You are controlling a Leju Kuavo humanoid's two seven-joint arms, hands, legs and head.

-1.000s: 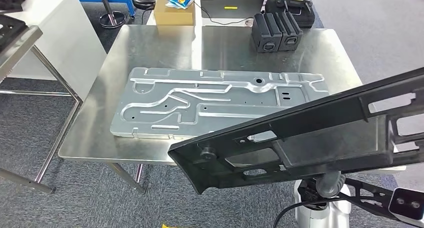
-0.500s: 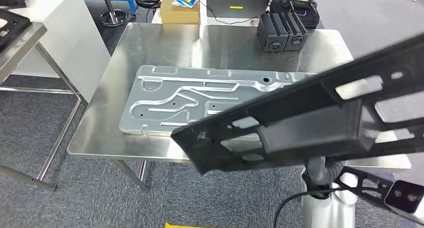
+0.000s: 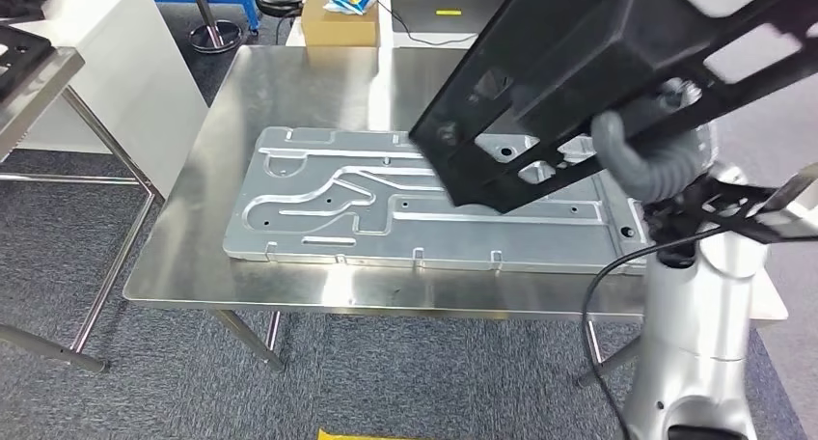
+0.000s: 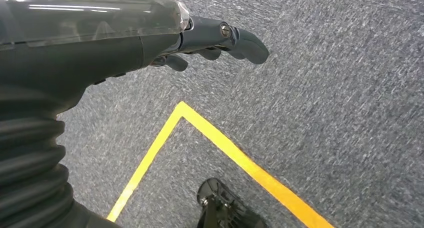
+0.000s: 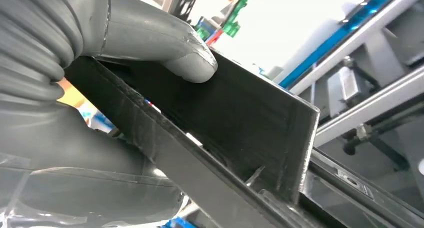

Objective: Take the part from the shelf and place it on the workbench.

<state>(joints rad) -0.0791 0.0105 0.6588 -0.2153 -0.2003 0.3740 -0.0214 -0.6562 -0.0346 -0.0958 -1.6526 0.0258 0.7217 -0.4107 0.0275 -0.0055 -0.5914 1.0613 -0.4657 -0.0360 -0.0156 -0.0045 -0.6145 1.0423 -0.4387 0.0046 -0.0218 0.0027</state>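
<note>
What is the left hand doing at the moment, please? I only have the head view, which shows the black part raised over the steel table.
Observer: The left hand hangs over grey carpet, holding nothing, its fingers loosely curled.
Operator: Thank you. Is anything on the floor beneath it?
Observer: Yes, a yellow tape line bends at a corner on the carpet below.
Operator: And how is the right hand holding the black part?
Observer: The right hand has its thumb pressed on a flat face of the black part, with the rest of the hand beneath it.
</note>
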